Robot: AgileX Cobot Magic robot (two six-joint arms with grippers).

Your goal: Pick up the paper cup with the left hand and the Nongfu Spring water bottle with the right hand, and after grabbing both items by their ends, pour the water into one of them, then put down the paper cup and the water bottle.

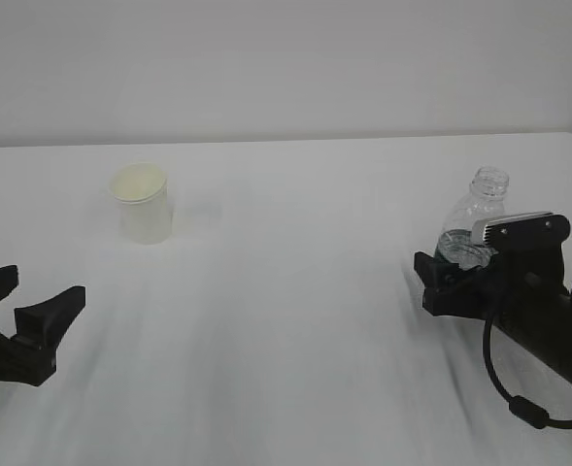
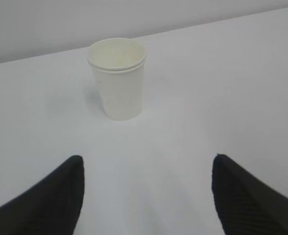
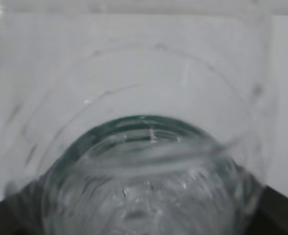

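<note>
The lower part of the Nongfu Spring water bottle (image 1: 476, 218) is hidden behind the right hand (image 1: 451, 277), so its label does not show from outside. In the right wrist view the bottle (image 3: 144, 147) fills the picture, blurred and cut off at every edge; the hand's fingers (image 3: 280, 210) are only dark corners, perhaps touching the bottle. The left hand (image 1: 28, 311) runs off the lower left edge, but its fingertips (image 2: 60, 196) are in view.

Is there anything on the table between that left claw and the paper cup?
Nothing: in the left wrist view only bare white table lies between the open left gripper and the paper cup.
</note>
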